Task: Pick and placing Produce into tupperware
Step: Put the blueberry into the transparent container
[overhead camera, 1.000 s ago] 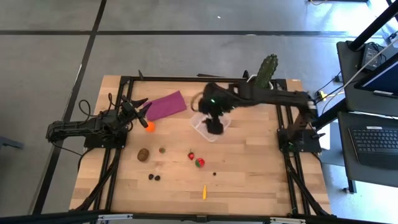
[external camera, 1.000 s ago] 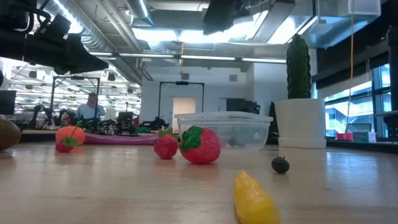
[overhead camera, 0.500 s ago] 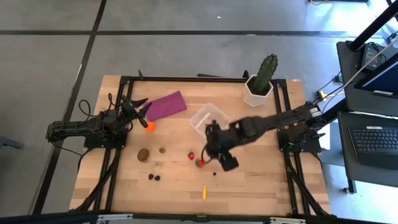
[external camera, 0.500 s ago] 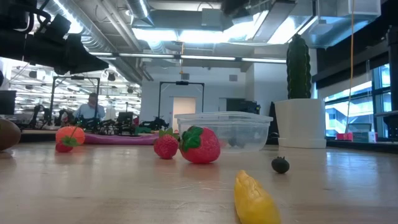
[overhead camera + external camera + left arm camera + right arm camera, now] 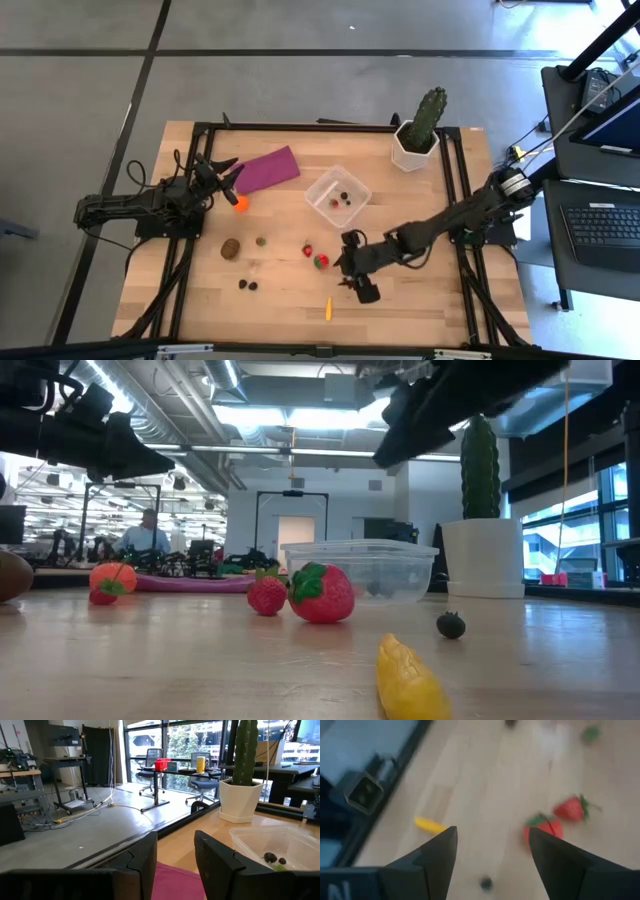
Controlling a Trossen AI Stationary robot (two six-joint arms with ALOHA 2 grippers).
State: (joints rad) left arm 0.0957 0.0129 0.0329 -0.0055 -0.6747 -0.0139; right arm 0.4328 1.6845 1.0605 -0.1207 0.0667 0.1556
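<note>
From above, a light wooden worktop [image 5: 420, 290] carries scattered tiny toy produce: an orange ball [image 5: 241, 207] near the left claw [image 5: 222, 172], a brown kiwi-like oval [image 5: 230, 248], two red strawberries [image 5: 321, 261] side by side near the middle, a pair of dark berries [image 5: 247, 285], one lone dark berry [image 5: 345, 280] and a small yellow piece [image 5: 328, 308] near the front edge. The clear, shallow plastic tupperware box [image 5: 337, 196] sits toward the back and already holds a few small items. The right claw [image 5: 362, 287], fingers apart and empty, hangs just beside the lone berry. At table height, the berry [image 5: 451, 625] rests on the wood in front of the box [image 5: 360, 570]. The left wrist camera shows that claw [image 5: 175, 862] open and idle over a flat purple cloth [image 5: 181, 882]. The right wrist camera looks down between spread fingers [image 5: 565, 857] at the berry [image 5: 485, 882], with strawberries [image 5: 543, 829] and yellow piece [image 5: 431, 825] farther off. The berry is probably light, hard and smooth, likely to roll, so closing squarely across its middle seems safest.
</note>
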